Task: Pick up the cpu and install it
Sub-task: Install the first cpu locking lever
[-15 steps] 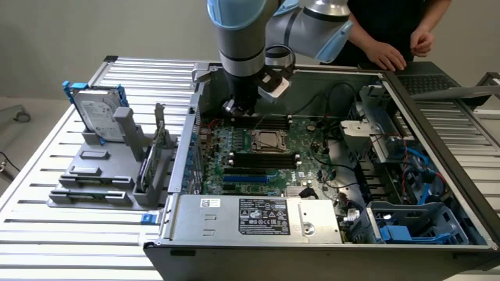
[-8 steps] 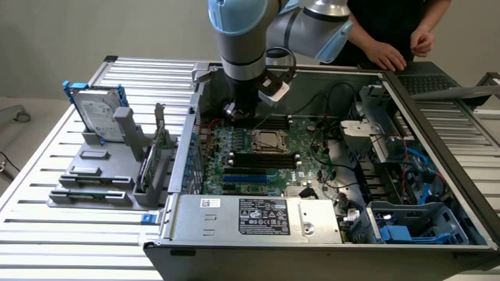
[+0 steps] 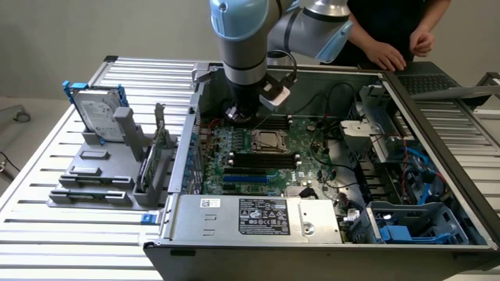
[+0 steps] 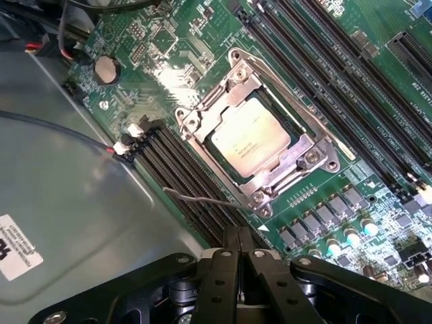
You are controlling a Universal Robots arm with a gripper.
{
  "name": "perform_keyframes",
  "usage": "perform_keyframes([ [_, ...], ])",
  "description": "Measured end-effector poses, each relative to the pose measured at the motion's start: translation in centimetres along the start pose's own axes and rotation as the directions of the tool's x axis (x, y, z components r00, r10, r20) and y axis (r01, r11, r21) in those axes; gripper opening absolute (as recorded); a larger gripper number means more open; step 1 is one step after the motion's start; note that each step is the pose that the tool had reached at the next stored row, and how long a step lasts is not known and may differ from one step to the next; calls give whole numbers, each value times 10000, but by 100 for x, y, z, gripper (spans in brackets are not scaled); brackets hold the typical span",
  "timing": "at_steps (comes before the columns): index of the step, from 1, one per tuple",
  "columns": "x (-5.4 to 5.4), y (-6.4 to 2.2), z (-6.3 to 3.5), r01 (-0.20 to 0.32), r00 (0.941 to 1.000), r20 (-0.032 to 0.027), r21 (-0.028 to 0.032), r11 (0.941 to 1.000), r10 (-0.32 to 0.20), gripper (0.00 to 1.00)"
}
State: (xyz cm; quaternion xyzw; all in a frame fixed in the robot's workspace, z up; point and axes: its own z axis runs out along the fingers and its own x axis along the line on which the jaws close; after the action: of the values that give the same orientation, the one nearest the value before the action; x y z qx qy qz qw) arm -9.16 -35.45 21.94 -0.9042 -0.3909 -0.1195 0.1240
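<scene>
**While the cpu (image 4: 251,138) lies in the socket (image 4: 236,75), the tool (image 4: 238,235) hangs shut beside it**

Although it grips nothing, the tool has its two black fingers pressed together tip to tip. It hovers over the dark memory slots (image 4: 179,165) just beside the socket, above the green motherboard (image 4: 169,47). The cpu rests flat inside the socket's metal frame, silver-grey face up and edges square to the frame. A thin wire lever (image 4: 202,200) lies between the socket and the tool, and it looks unlatched.

If that lever is indeed loose, the cpu is probably only resting in place. A knock from the closed tips could then shift it and bend the contacts under it. Those tips are narrow and hard, so a descent off line from the socket would likely hit the memory slots or the small parts around the frame. The lever could also snag on a finger and be dragged across the board. A person's hand (image 3: 384,55) rests well apart from the socket, at the rim of the computer case (image 3: 234,216); if it reached inward, it would meet the arm.
</scene>
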Motion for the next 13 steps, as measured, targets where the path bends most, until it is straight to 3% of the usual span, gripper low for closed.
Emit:
perform_keyframes([
  [5,3,17,49,-7,9999,121,-135,9999,8,11],
  [13,28,1,127,-19,9999,126,-191,9998,21,11],
])
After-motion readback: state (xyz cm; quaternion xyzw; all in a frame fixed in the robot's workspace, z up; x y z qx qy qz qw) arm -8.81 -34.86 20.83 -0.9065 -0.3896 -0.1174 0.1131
